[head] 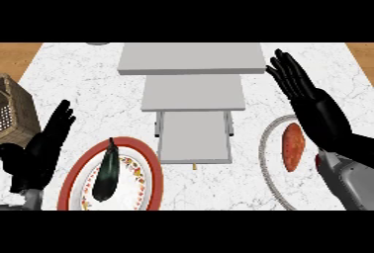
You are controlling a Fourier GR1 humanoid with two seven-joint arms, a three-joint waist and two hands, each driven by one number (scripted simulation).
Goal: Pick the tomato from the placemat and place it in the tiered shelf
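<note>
1. Head view: a white marble counter (80,94) carries a grey tiered shelf (191,89), a red-rimmed plate (142,163) with an eggplant (106,173), and a wicker basket (13,111).
2. A sweet potato lies on the round placemat (269,163) at right.
3. The reach looks not yet begun: the right hand (303,86) is raised with straight fingers above and beyond the sweet potato, apparently not touching it. It must drop and close.
4. The left hand (47,136) rests open.

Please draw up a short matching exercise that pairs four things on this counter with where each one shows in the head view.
Things:
1. eggplant
2. sweet potato
3. tiered shelf
4. wicker basket

Places:
A. at the view's left edge
B. on the round placemat at the right, beside the right hand's forearm
C. on the red-rimmed plate at lower left
D. middle of the counter, between the two hands

Pairs: 1-C, 2-B, 3-D, 4-A
</note>
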